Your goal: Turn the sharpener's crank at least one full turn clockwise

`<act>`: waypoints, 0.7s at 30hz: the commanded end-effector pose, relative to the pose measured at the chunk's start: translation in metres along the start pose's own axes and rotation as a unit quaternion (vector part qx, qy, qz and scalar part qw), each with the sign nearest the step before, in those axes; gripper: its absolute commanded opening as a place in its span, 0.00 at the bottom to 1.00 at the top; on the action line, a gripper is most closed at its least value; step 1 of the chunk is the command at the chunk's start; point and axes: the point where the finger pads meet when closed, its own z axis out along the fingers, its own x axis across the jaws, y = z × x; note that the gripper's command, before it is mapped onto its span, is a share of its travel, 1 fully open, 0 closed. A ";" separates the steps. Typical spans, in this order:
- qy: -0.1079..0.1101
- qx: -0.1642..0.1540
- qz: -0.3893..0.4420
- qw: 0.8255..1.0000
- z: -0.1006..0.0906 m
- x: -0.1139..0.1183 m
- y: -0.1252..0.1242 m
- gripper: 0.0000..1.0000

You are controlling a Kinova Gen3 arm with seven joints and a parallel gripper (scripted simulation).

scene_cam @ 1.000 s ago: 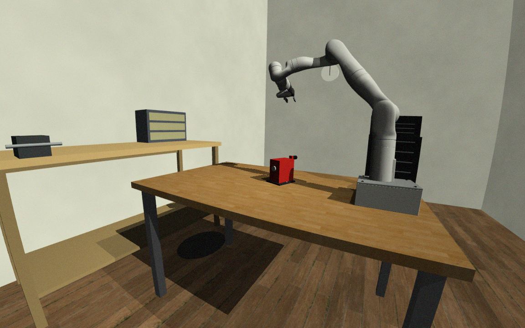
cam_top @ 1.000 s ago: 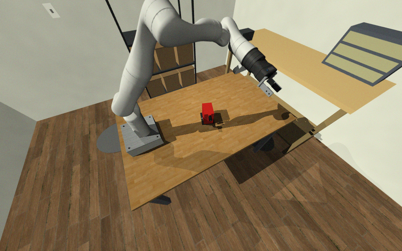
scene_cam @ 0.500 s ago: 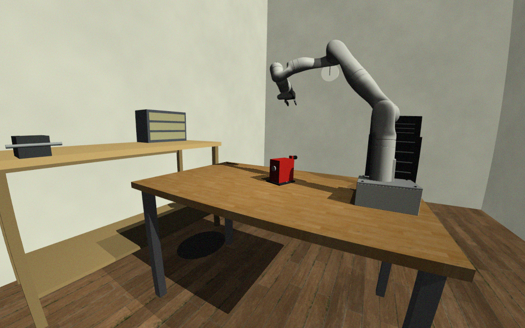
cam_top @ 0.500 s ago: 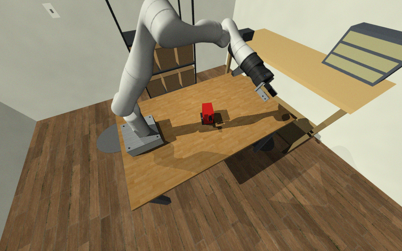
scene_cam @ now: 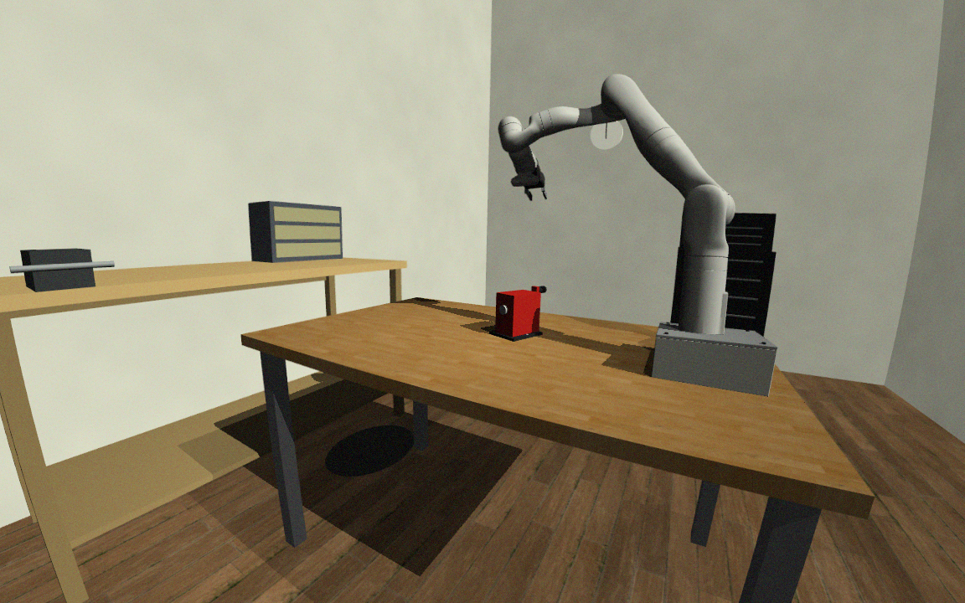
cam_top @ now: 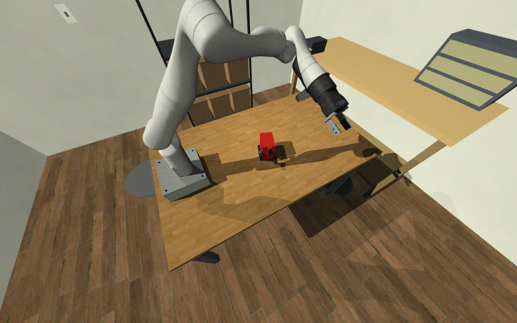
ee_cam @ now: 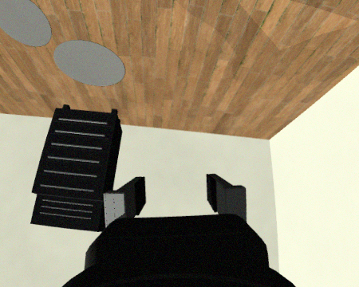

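A red sharpener (cam_top: 267, 142) (scene_cam: 516, 313) stands near the middle of the wooden table (cam_top: 228, 200) (scene_cam: 546, 389). Its small crank handle (scene_cam: 538, 288) sticks out at the top of the side facing the far wall. My gripper (cam_top: 339, 125) (scene_cam: 535, 193) (ee_cam: 175, 188) is open and empty. It hangs high above the table's far edge, well away from the sharpener and off to its side. The wrist view shows only wall, floor and a black rack; the sharpener is not in it.
The arm's grey base block (cam_top: 181, 180) (scene_cam: 711, 361) sits on one end of the table. A long side bench (cam_top: 373, 76) (scene_cam: 171, 275) carries a drawer cabinet (cam_top: 481, 68) (scene_cam: 296, 230) and a black box with a rod (scene_cam: 59, 268). A black rack (scene_cam: 750, 262) (ee_cam: 79, 165) stands behind the base.
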 end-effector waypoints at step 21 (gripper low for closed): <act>-0.002 0.065 -0.001 0.998 0.007 -0.012 -0.042 1.00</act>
